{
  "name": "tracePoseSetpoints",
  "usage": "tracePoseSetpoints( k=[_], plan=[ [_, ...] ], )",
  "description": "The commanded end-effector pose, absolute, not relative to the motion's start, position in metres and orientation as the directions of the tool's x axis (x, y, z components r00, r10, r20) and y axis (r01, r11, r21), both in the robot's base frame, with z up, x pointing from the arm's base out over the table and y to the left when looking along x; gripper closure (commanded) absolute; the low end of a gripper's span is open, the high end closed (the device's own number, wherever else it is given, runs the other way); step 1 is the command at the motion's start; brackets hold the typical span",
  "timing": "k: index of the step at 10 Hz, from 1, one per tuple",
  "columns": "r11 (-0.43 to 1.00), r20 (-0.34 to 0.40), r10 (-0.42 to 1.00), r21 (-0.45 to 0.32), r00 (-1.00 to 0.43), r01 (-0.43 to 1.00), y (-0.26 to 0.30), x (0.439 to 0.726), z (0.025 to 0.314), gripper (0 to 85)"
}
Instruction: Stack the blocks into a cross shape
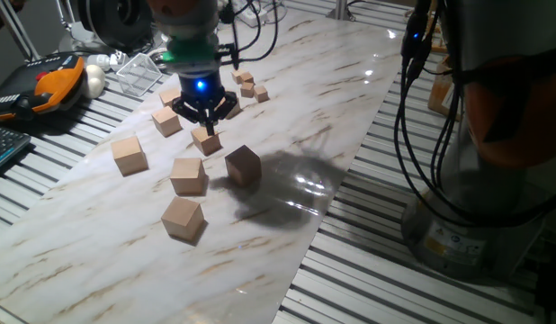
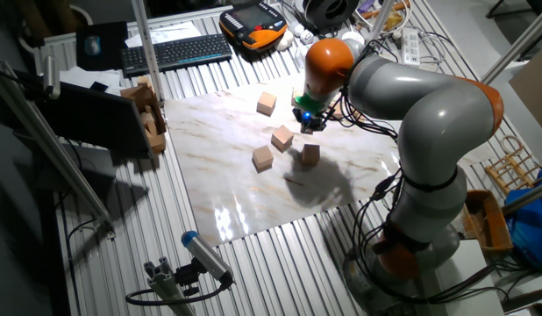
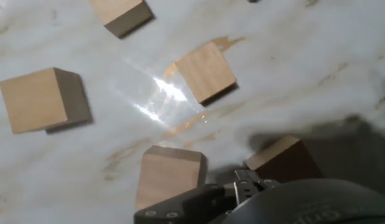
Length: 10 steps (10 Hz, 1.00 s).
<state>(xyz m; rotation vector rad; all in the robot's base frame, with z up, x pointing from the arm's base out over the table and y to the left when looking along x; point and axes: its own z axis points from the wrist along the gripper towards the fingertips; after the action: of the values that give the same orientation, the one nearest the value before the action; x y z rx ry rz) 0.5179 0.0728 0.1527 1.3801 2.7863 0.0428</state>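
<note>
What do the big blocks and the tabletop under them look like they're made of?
The blocks look like unpainted wood: light tan, matte, smooth faces with faint grain in the hand view. The tabletop looks like polished marble, or a marble-print laminate: whitish with brownish veins and glossy, mirroring the lights. Which one, I can't tell.

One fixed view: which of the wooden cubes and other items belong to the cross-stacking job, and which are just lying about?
Belongs to the job:
- four largest blocks: left, middle, front, right
- gripper

Just lying about:
- medium cubes
- tiny cubes
- orange pendant
- keyboard
</note>
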Motion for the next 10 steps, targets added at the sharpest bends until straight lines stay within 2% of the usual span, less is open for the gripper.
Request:
tracePoseSetpoints(
  k=[1, 4, 6, 8, 10],
  plan=[
    [0.907, -0.028, 0.421, 0.035, -0.907, 0.42, 0.072, 0.519, 0.152, 85.0],
    [0.91, 0.0, 0.412, 0.042, -0.911, 0.412, 0.066, 0.508, 0.169, 85.0],
    [0.87, 0.094, 0.491, 0.008, -0.866, 0.493, 0.066, 0.504, 0.176, 85.0],
    [0.862, 0.076, 0.506, -0.034, -0.859, 0.505, 0.065, 0.507, 0.173, 85.0],
    [0.847, 0.101, 0.531, -0.071, -0.841, 0.527, 0.073, 0.509, 0.171, 85.0]
  ],
)
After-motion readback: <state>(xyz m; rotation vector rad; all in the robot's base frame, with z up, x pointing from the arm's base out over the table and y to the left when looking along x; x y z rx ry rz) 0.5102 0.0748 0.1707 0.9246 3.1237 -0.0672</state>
